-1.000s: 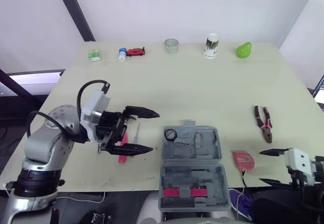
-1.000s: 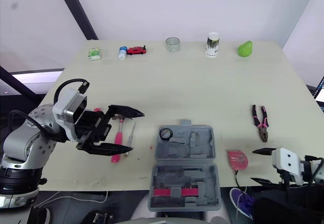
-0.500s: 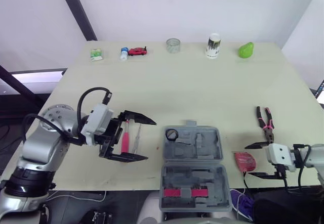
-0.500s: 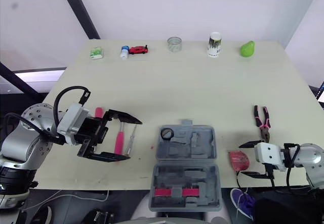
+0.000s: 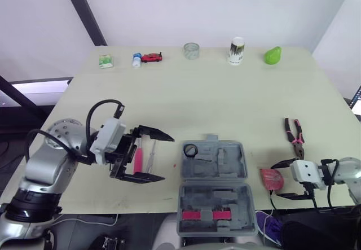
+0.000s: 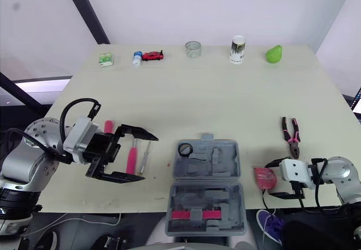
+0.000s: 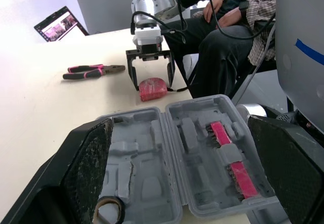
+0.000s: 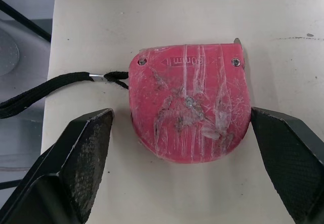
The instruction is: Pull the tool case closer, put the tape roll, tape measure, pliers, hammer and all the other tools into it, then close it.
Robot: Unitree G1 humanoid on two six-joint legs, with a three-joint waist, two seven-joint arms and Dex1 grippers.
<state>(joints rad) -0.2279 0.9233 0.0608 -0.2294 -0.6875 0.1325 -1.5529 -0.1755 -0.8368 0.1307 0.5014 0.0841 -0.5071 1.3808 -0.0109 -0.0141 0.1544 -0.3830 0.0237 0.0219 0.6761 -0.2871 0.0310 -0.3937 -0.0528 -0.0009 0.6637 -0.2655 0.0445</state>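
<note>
The grey tool case (image 5: 213, 185) lies open at the table's front edge, its near half overhanging. A black tape roll (image 5: 190, 149) sits in the far half's left corner. Right of the case lies the red tape measure (image 8: 190, 100), and my right gripper (image 5: 284, 179) stands open with one finger on each side of it, not touching. The pink-handled pliers (image 5: 294, 137) lie beyond it. Left of the case my left gripper (image 5: 155, 157) is open above a pink-handled tool (image 5: 138, 158) and a thin screwdriver (image 5: 151, 155). The left wrist view looks across the case (image 7: 177, 163) to the tape measure (image 7: 153, 88).
Along the table's far edge stand a green box (image 5: 105, 61), a small bottle (image 5: 136, 60), a red toy car (image 5: 150, 57), a clear round cup (image 5: 190, 51), a white can (image 5: 235, 51) and a green pear (image 5: 272, 55). A seated person (image 7: 228, 32) is beyond the right gripper.
My right gripper has come in from the table's edge and now straddles the tape measure. My left gripper has sunk a little over the pink-handled tool, still open.
</note>
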